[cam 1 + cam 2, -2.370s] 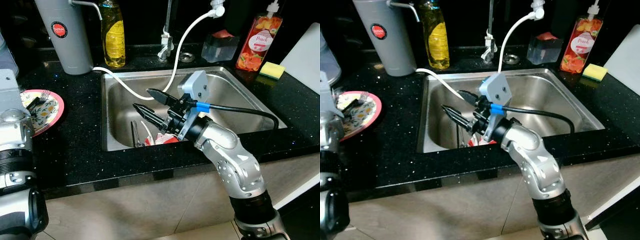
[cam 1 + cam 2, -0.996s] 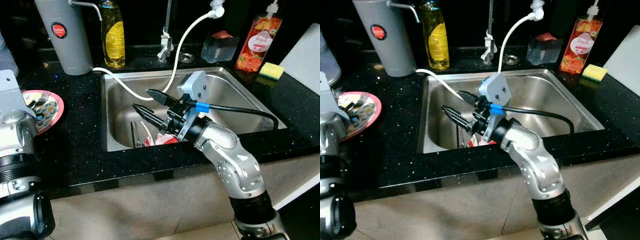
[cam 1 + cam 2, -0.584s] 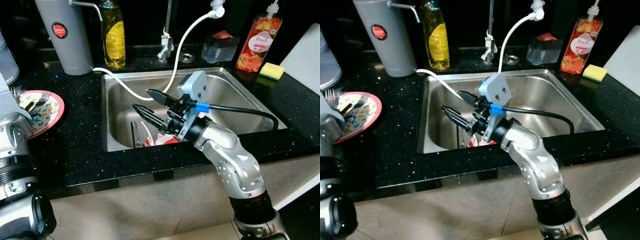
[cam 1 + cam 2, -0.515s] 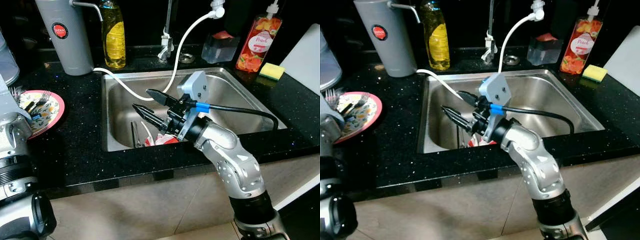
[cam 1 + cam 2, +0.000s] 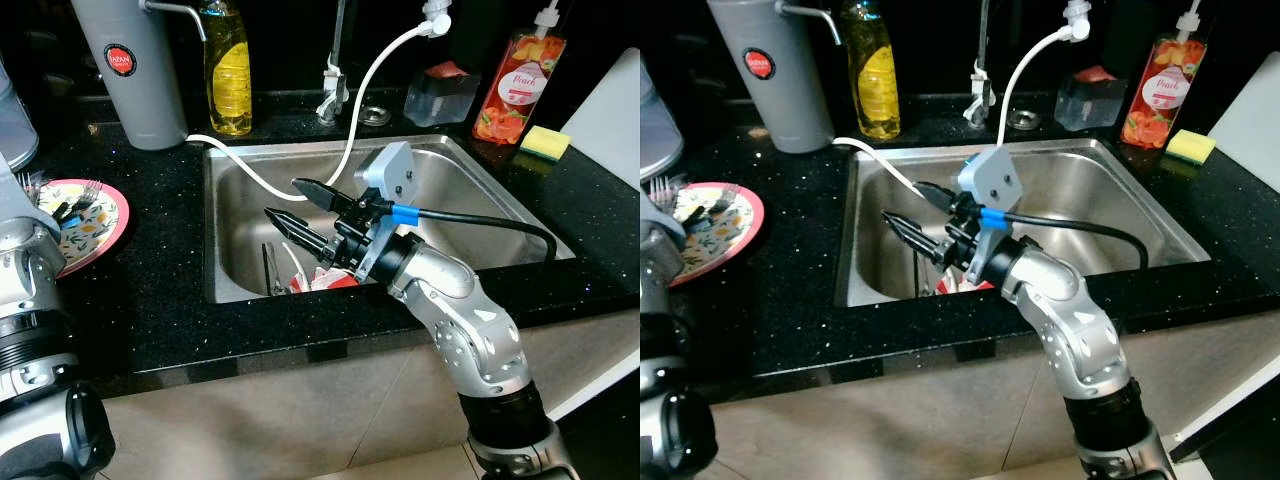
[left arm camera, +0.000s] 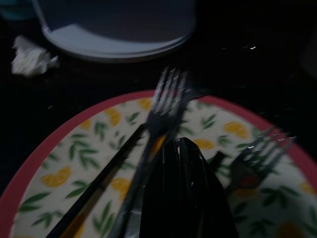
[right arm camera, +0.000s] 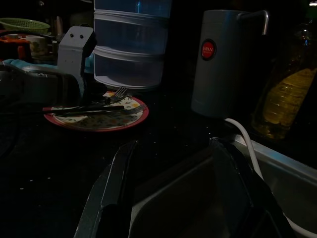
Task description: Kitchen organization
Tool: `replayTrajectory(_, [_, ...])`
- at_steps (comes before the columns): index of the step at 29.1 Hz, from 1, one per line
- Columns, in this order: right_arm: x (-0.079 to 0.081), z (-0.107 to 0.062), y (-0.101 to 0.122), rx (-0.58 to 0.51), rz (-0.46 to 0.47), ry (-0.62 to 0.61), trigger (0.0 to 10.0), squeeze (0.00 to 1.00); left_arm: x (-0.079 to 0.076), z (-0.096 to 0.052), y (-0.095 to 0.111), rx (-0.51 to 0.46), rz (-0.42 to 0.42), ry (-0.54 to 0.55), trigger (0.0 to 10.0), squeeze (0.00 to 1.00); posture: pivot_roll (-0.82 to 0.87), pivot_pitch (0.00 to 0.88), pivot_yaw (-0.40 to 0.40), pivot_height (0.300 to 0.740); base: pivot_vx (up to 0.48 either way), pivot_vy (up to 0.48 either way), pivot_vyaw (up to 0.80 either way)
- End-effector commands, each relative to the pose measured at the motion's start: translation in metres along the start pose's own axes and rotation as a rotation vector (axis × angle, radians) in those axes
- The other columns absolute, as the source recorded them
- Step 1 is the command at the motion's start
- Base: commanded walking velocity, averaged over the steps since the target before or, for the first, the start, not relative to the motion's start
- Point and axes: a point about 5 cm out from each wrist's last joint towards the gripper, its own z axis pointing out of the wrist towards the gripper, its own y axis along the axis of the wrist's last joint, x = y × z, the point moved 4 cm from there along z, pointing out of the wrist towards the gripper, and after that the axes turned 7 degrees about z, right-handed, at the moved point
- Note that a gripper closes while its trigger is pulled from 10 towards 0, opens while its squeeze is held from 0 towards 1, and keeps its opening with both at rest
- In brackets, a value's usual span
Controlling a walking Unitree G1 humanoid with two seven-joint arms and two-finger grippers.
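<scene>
Head views: the right gripper (image 5: 300,203) hangs over the sink (image 5: 480,195), jaws apart and empty, well right of the plate (image 5: 95,225) on the surface. Left wrist view: the left gripper (image 6: 181,148), jaws together, touches the plate beside a fork (image 6: 166,99); it should part them before closing on the handle.

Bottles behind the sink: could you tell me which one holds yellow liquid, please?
The tall bottle at the back left, beside the grey flask. The pump bottle on the right has a red peach label.

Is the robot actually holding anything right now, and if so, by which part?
Right gripper hangs open over the sink, holding nothing. Left gripper sits shut over the plate among the forks; whether it pinches one cannot be told.
</scene>
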Motion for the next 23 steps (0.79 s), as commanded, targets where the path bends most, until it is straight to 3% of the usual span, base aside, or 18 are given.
replayTrajectory(1, [-0.001,-0.001,0.000,0.007,-0.001,-0.001,10.0,0.00,-0.004,-0.002,0.005,0.000,0.047,-0.012,10.0,0.00,0.08,0.000,-0.009,0.740,0.000,0.000,0.00])
replayTrajectory(4, [-0.001,0.000,0.000,0.006,-0.001,0.000,10.0,0.00,-0.008,-0.004,0.002,0.023,0.076,-0.029,10.0,0.00,0.08,0.000,-0.009,0.740,0.000,0.000,0.00])
replayTrajectory(5, [-0.001,0.000,0.000,0.005,0.000,0.000,10.0,0.00,-0.005,-0.004,0.000,0.037,0.060,-0.005,10.0,1.00,0.08,0.000,-0.006,0.740,0.000,0.000,0.00])
replayTrajectory(12, [-0.001,0.000,0.000,0.005,0.000,0.004,10.0,0.00,0.000,-0.004,-0.006,0.067,0.032,0.026,10.0,1.00,0.08,0.000,-0.004,0.740,0.000,0.000,0.00])
replayTrajectory(14, [0.000,0.000,0.000,0.005,-0.001,0.006,10.0,0.00,0.010,-0.004,-0.006,0.069,-0.003,0.085,10.0,1.00,0.08,0.000,-0.004,0.740,0.000,0.000,0.00])
replayTrajectory(19, [0.000,0.001,0.000,0.004,-0.003,0.008,10.0,0.00,0.014,-0.006,-0.010,0.105,-0.052,0.118,10.0,1.00,0.08,0.000,-0.004,0.740,0.000,0.000,0.00])
replayTrajectory(20, [0.000,0.001,0.000,0.003,-0.002,0.010,10.0,0.00,0.010,-0.008,-0.016,0.136,-0.071,0.112,10.0,0.28,0.08,0.000,-0.005,0.740,0.000,0.000,0.00])
replayTrajectory(21, [0.000,0.001,0.000,0.003,-0.001,0.011,10.0,0.00,0.008,-0.009,-0.020,0.159,-0.086,0.108,10.0,0.28,0.08,0.000,-0.005,0.740,0.000,0.000,0.00])
replayTrajectory(22, [0.001,0.001,0.000,0.003,-0.001,0.014,10.0,0.00,0.000,-0.013,-0.026,0.188,-0.090,0.094,10.0,0.00,0.08,0.000,-0.005,0.740,0.000,0.000,0.00])
replayTrajectory(23, [0.001,0.001,0.000,0.004,-0.001,0.015,10.0,0.00,-0.001,-0.013,-0.027,0.191,-0.088,0.092,10.0,0.00,0.08,0.000,-0.005,0.740,0.000,0.000,0.00])
